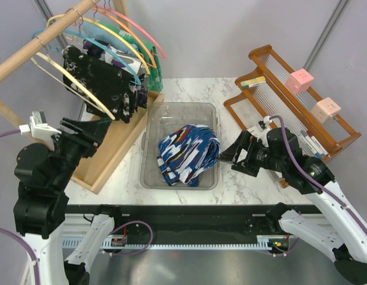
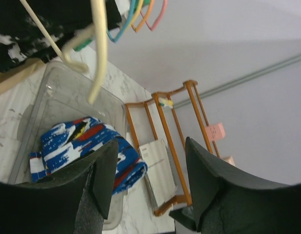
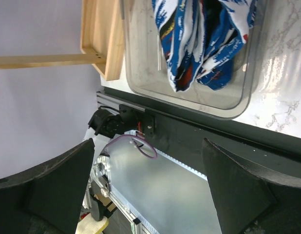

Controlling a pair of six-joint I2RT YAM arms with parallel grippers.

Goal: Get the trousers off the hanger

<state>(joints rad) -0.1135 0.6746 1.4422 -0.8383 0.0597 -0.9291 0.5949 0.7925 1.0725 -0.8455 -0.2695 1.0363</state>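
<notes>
The trousers (image 1: 189, 155) lie bunched in the clear bin (image 1: 177, 119), off the hanger (image 2: 100, 46), which hangs at the bin's ten o'clock. Both claws gape empty. The right gripper (image 1: 222, 155), at the bundle's three o'clock, should back away level to avoid snagging cloth. The left gripper (image 1: 91, 129) is moving below the hanger.

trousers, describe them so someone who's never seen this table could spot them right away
At the middle of the marble table sits a clear plastic bin. The trousers are the crumpled heap inside it. Their bold blue, white, red and black print sets them apart from the black, white-speckled garment hanging on the rack at the left.
</notes>
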